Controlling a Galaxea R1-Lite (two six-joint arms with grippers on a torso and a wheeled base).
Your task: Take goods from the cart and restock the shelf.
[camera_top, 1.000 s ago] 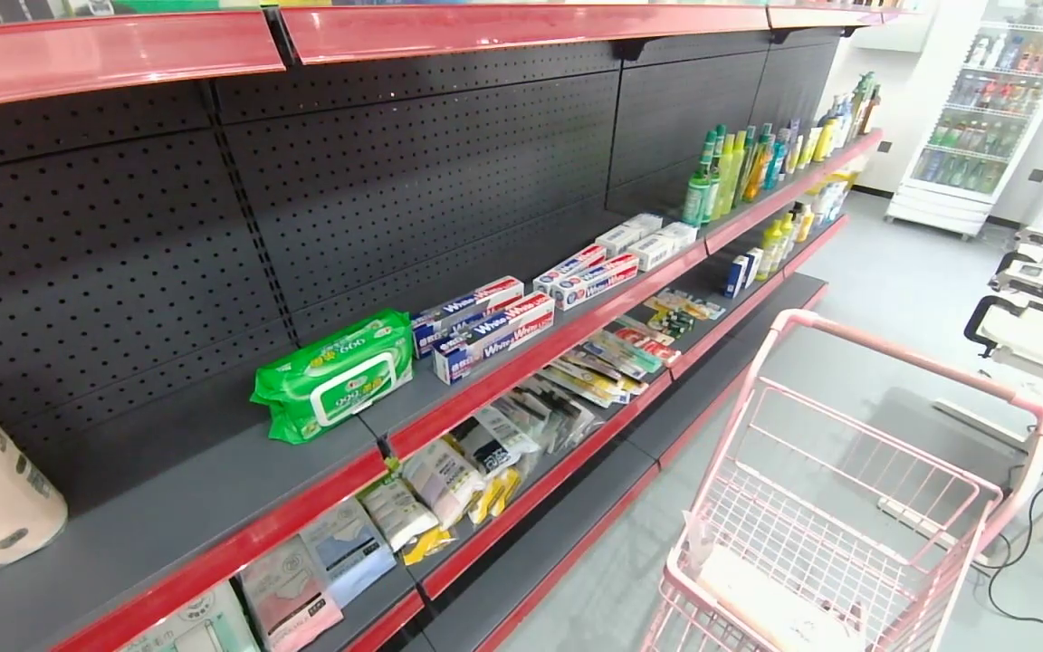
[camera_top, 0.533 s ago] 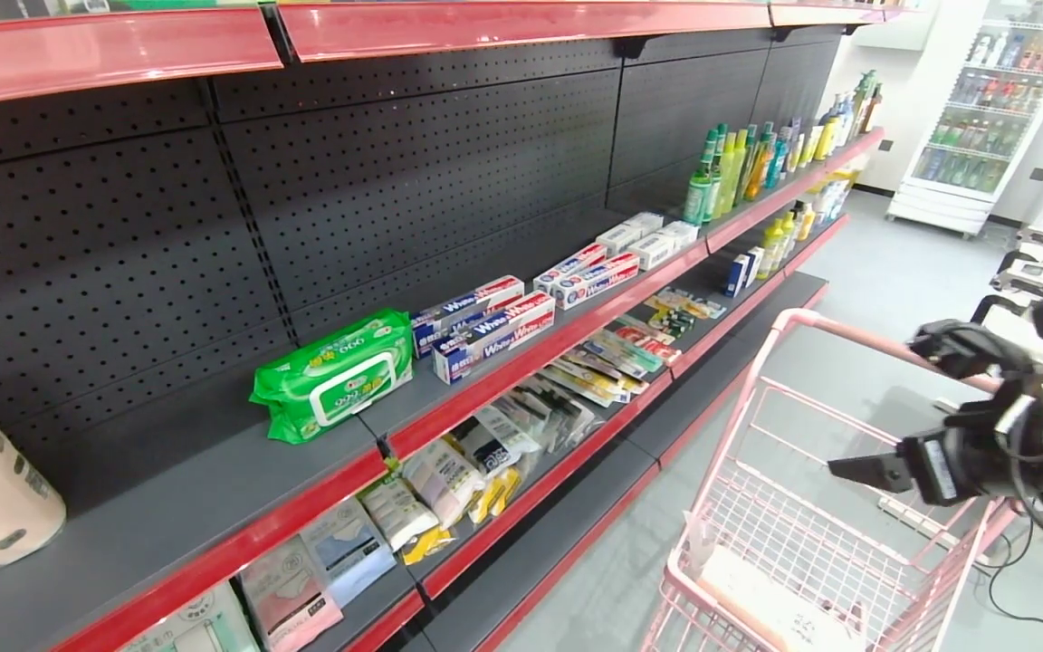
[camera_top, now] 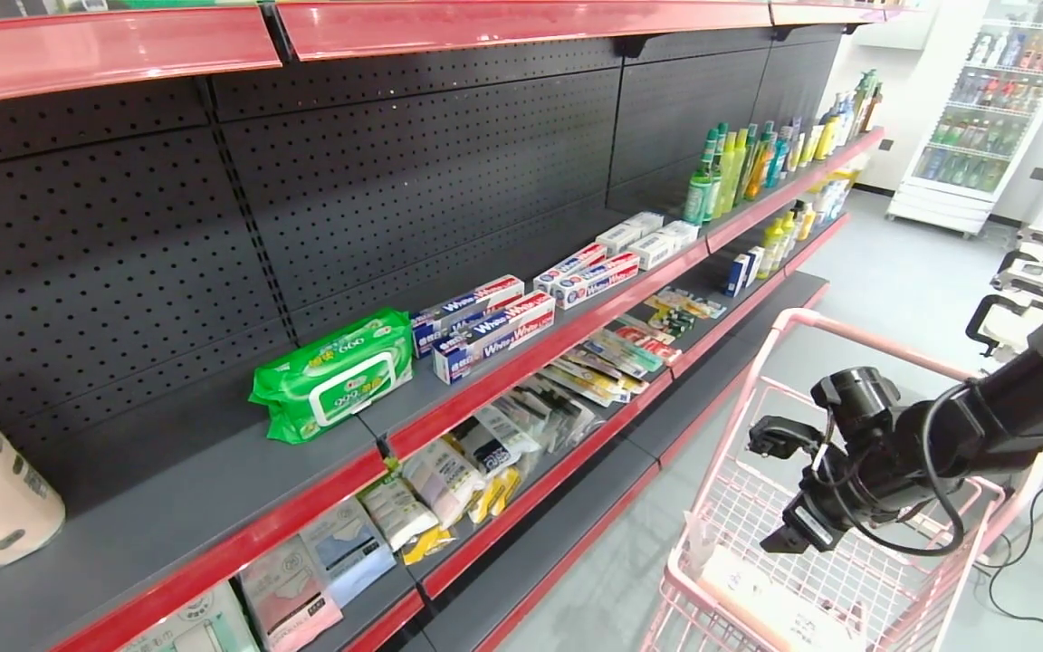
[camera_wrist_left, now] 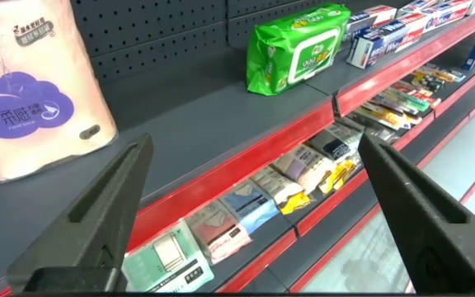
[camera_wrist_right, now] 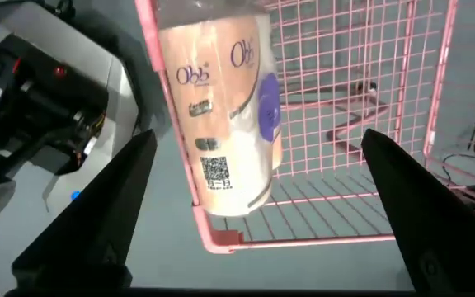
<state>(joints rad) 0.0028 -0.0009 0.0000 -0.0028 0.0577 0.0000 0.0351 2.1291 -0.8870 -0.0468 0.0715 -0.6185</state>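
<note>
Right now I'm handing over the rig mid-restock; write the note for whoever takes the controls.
Left gripper: open, empty, facing the grey shelf, close to the shelf's tissue roll pack.
Right gripper: open, empty, above the pink cart, over the cart's tissue roll pack.
Done: one pack stands on the shelf, apart from the green wet wipes.
Left: grasp the pack in the cart and set it on the bare stretch of shelf.

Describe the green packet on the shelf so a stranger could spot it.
Look at the red-edged shelf with the black pegboard back. On its grey board with the toothpaste boxes, just left of them, lies the green packet. It alone is soft and bright green, with a white-rimmed flap.
</note>
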